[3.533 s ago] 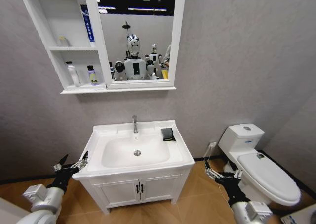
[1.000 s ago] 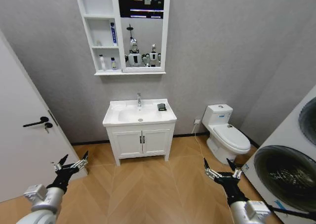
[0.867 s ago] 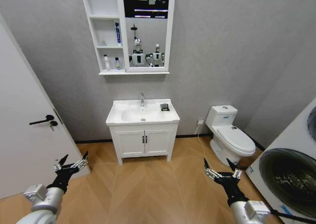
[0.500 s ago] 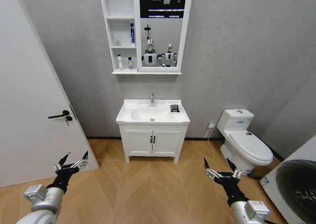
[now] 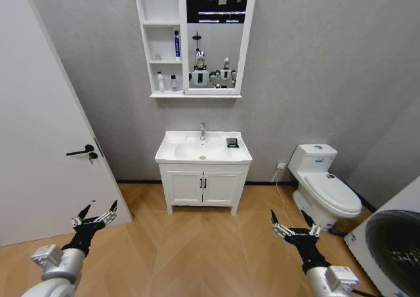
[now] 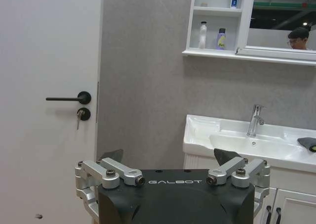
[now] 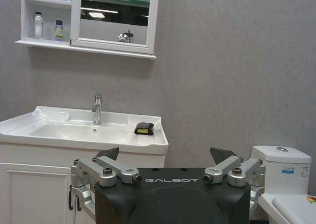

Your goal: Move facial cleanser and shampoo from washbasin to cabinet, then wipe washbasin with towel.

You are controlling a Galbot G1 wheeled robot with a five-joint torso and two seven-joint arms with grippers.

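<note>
Left gripper (image 5: 93,217) held high over the herringbone wooden floor (image 5: 197,251), at the head view's lower left, black-tipped fingers spread wide with nothing between them, grey forearm angled up and forward from the corner. Same gripper (image 6: 169,157) seen from its wrist: both dark fingertips apart, pointed toward the grey wall between the white door with black lever handle (image 6: 66,98) and the vanity.

Right gripper (image 5: 293,223) mirrored at the lower right, likewise high above the floor, fingers splayed and empty, forearm rising from the bottom edge. From its own wrist, right gripper (image 7: 166,154) aimed at the wall just beside the vanity, fingertips well apart.

White rectangular ceramic washbasin with chrome tap (image 5: 178,157) well ahead of both grippers, against the far wall on a white two-door vanity with black handles (image 5: 202,187). Small dark grey-black folded towel (image 5: 231,141) lying on the basin's right rear corner, near the tap; in the right wrist view, towel (image 7: 144,128) showing a yellowish edge, resting on the flat rim beside the bowl.

White wall-hung cabinet with open shelves and tall mirror panel (image 5: 147,41) mounted above the basin. Two small bottles (image 5: 165,82) standing side by side on the lowest shelf, a blue and white tube (image 5: 176,44) upright in the middle compartment.

White toilet (image 5: 326,191) to the right of the vanity, apart from it.
</note>
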